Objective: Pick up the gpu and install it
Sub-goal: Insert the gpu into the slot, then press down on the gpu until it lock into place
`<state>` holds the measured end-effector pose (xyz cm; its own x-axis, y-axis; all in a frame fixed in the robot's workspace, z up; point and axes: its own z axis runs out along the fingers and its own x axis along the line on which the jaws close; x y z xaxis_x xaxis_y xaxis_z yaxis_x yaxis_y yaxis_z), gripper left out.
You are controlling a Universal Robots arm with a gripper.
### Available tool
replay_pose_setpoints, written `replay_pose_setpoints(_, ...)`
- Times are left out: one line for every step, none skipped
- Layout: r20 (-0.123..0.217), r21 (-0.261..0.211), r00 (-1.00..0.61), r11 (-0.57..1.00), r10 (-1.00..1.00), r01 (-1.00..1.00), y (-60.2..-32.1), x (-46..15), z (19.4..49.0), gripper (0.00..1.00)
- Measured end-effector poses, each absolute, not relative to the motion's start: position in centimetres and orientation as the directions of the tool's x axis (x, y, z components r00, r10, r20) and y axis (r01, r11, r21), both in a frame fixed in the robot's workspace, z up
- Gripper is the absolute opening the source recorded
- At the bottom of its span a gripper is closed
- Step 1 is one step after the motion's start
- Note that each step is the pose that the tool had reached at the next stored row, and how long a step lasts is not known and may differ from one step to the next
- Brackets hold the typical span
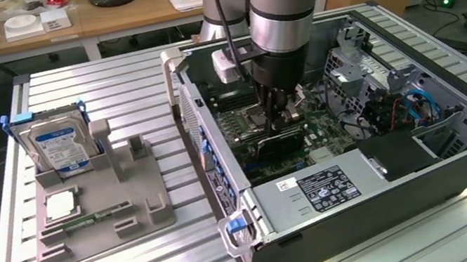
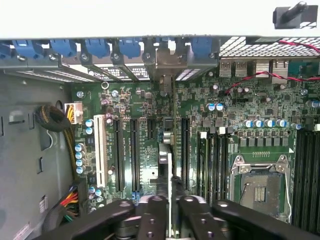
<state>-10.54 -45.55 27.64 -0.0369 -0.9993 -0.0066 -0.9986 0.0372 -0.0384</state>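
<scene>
Gripper (image 2: pixel 170 207) was down inside the open computer case (image 1: pixel 465 156), fingers closed on the gpu (image 2: pixel 170 150). Card stood edge-on, upright over the motherboard (image 2: pixel 250 100), among the expansion slots.

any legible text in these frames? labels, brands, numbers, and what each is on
None can be read.
Hard drive blue-white label: print too small.
Power supply black label: white print and marks, blurred.
Motherboard silkscreen: too fine to read.
White items on the wooden desk: nothing legible.
The gpu, edge-on in the tool: no visible marking.
</scene>
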Motion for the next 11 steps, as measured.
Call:
replay_pose_setpoints(-0.007, -0.039, -0.037, 0.037, -0.999, -0.999, -45.55, -10.54, 27.64, 0.15)
replay_pose_setpoints(-0.007, -0.039, -0.037, 0.037, -0.999, -0.999, -45.55, -10.54, 27.64, 0.1)
replay_pose_setpoints(-0.007, -0.038, -0.037, 0.037, -0.999, -0.999, -45.55, -10.54, 27.64, 0.1)
replay_pose_setpoints(-0.007, -0.038, -0.037, 0.037, -0.999, -0.999, -45.55, -10.54, 27.64, 0.1)
replay_pose_setpoints(-0.007, -0.038, -0.037, 0.037, -0.999, -0.999, -45.55, -10.55, 27.64, 0.1)
replay_pose_setpoints(-0.007, -0.038, -0.037, 0.037, -0.999, -0.999, -45.55, -10.55, 27.64, 0.1)
replay_pose_setpoints(-0.007, -0.038, -0.037, 0.037, -0.999, -0.999, -45.55, -10.55, 27.64, 0.1)
replay_pose_setpoints(-0.007, -0.039, -0.037, 0.037, -0.999, -0.999, -45.55, -10.54, 27.64, 0.1)
replay_pose_setpoints(-0.007, -0.038, -0.037, 0.037, -0.999, -0.999, -45.55, -10.54, 27.64, 0.1)
replay_pose_setpoints(-0.007, -0.038, -0.037, 0.037, -0.999, -0.999, -45.55, -10.54, 27.64, 0.1)
replay_pose_setpoints(-0.007, -0.038, -0.037, 0.037, -0.999, -0.999, -45.55, -10.54, 27.63, 0.1)
